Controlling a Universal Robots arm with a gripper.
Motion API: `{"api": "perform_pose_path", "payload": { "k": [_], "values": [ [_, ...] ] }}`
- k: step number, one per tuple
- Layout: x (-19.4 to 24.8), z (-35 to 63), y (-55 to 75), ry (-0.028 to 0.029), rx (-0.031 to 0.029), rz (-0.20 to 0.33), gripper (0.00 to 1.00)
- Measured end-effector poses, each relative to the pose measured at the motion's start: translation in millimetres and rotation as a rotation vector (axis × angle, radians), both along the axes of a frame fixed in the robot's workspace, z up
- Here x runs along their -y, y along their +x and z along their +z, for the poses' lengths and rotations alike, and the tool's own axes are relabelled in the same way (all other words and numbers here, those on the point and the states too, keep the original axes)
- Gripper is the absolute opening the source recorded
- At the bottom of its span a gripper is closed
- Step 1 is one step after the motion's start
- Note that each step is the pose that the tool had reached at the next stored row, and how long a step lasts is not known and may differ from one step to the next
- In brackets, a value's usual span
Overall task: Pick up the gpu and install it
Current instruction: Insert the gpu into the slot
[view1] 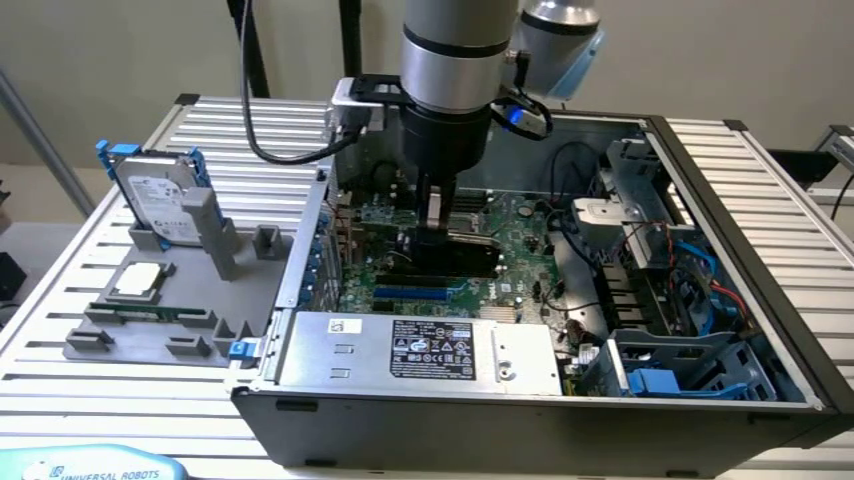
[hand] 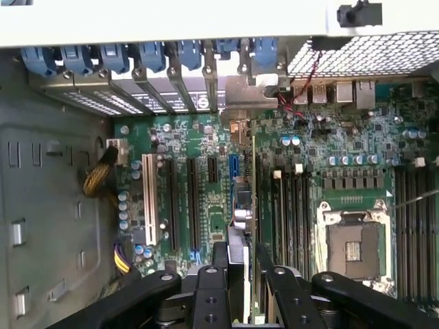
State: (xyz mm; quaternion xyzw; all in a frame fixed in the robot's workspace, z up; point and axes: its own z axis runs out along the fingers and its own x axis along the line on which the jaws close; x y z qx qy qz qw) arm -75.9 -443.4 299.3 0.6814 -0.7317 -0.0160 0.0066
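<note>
One gripper [view1: 435, 235], exterior view: clenched on the gpu [view1: 441, 262], which hangs low over the middle of the motherboard [view1: 514, 225] inside the open steel case [view1: 747, 200]. The card is judged light, stiff and fragile, best taken by its bare upper edge, clear of components. Wrist view: black jointed fingers [hand: 219, 264] flank the gpu [hand: 253, 226], seen edge-on above long parallel slots [hand: 171, 199] on the glossy green board, near the case's perforated rear wall [hand: 357, 58].

arm [view1: 454, 60] inside open case [view1: 534, 425] | fingers [view1: 434, 210] gripping gpu [view1: 461, 255] over motherboard [view1: 521, 225] | hard drive [view1: 158, 200] upright in grey tray [view1: 134, 348]
</note>
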Motion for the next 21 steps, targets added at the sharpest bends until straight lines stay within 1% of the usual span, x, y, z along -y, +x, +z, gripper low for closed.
{"api": "perform_pose_path", "payload": {
  "k": [2,4,6,7,11,17,21],
  "values": [
    [3.5,-2.2,-3.7,0.0029,0.0063,0.002,0.27],
    [5.4,-4.0,-7.1,0.0055,0.0121,0.003,0.27],
    [5.9,-5.9,-11.0,0.0069,0.0171,0.004,0.27],
    [5.9,-6.7,-11.8,0.0069,0.0182,0.003,0.27],
    [6.0,-7.8,-12.0,0.0064,0.018,0.004,0.27],
    [5.9,-8.9,-12.1,0.0071,0.0184,0.004,0.27],
    [5.8,-10.8,-12.1,0.0067,0.0176,0.008,0.27]
  ]
}}
